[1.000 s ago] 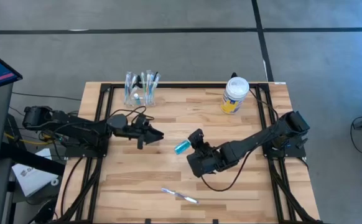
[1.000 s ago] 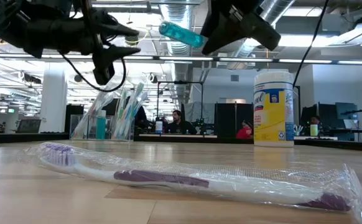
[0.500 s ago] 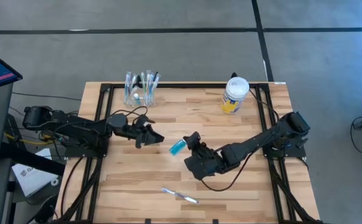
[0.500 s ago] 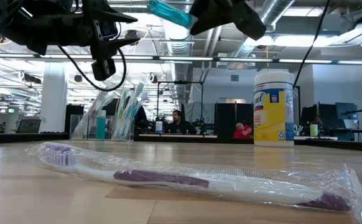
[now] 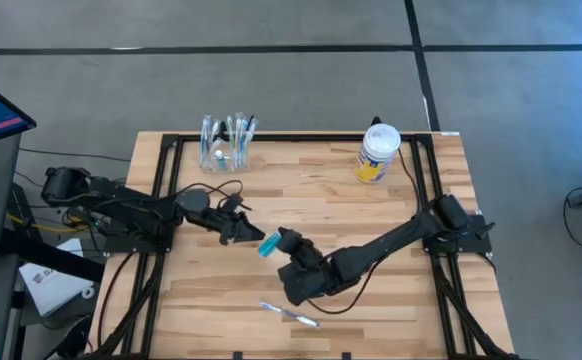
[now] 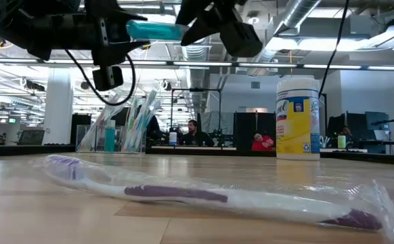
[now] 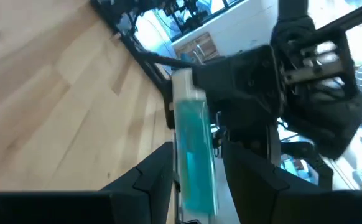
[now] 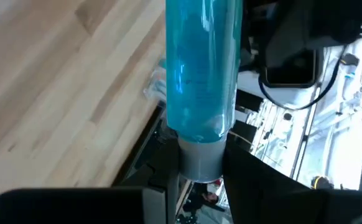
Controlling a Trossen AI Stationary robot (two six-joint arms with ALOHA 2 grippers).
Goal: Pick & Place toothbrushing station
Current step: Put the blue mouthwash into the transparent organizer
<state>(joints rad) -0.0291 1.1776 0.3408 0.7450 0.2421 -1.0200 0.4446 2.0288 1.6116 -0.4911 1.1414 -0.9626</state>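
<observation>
A teal-blue tube point(image 5: 269, 245) hangs high over the table's middle, held by my right gripper point(image 5: 287, 246). My left gripper point(image 7: 196, 152) is open. Its fingers stand on either side of the tube's free end point(image 7: 193, 180); I cannot tell whether they touch it. The clear cup of toothbrushes point(image 5: 226, 145) stands on its base at the far left. A wrapped purple toothbrush point(image 5: 289, 315) lies flat near the front edge. My right gripper pinches the tube's grey cap end point(image 8: 199, 158) between its two fingers. The fingers come from the table's right, slanting slightly down. The tube point(image 6: 153, 30) sticks out beyond them toward the table's left, about level and clear of the table.
A white-lidded jar with a yellow label point(image 5: 377, 153) stands at the far right. Black frame rails point(image 5: 161, 180) run along the left and right sides. Bare wood lies below the two grippers. People sit in the room beyond the table.
My right gripper has carried the tube toward the table's left and a little nearer, rolling its wrist; the tube has turned from tilted to about level. My left gripper has rolled, and the tube's free end now lies between its fingers.
</observation>
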